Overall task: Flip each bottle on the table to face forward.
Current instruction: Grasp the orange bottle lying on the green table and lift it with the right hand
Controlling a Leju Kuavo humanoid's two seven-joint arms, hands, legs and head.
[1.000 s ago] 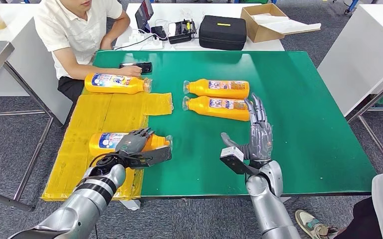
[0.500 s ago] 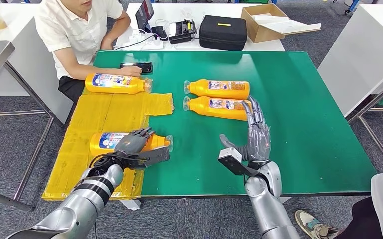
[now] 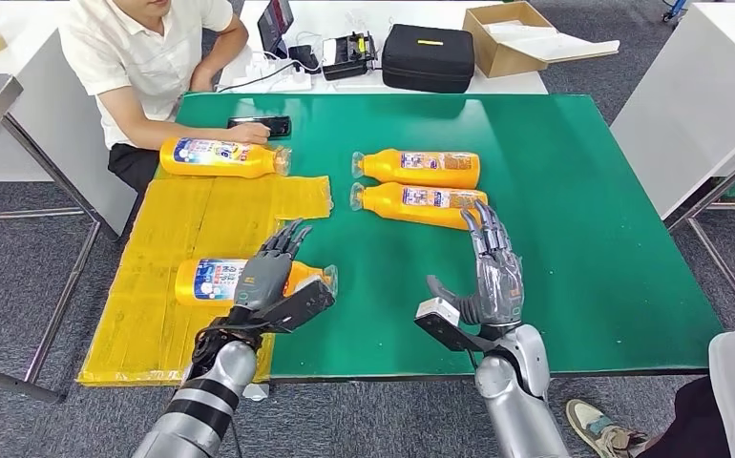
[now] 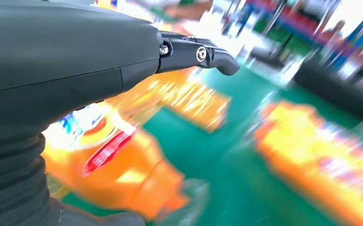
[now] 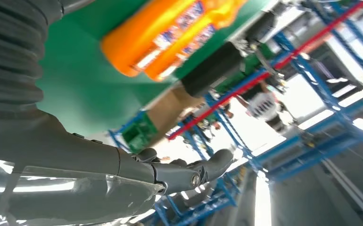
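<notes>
Hovering over the near bottle (image 3: 213, 281) at lower left of the head view, left hand (image 3: 270, 271) spread wide, fingers fanned toward the upper right, gripping nothing. Lying on its side on the yellow sheet (image 3: 197, 256), that bottle, cap toward the green worktop (image 3: 583, 219), label partly up. Raised at lower centre, right hand (image 3: 493, 272), fingers apart and pointing up the frame, empty, fingertips just short of the lower one of the paired bottles (image 3: 419, 185) at centre. Resting at upper left beside a person's arm (image 3: 238, 50), a fourth bottle (image 3: 222, 157). Judged risky from here: rounded bottle, smooth sheet, so likely to roll away from an off-centre press and stop label-down again. Possible too: a grasp near the neck, tipping the heavy body out of the fingers. Worth watching on the right: fingers brushing the nearer of the pair and nudging both, since those two lie side by side, nearly touching. Blurred wrist views, so contact hard to confirm.
</notes>
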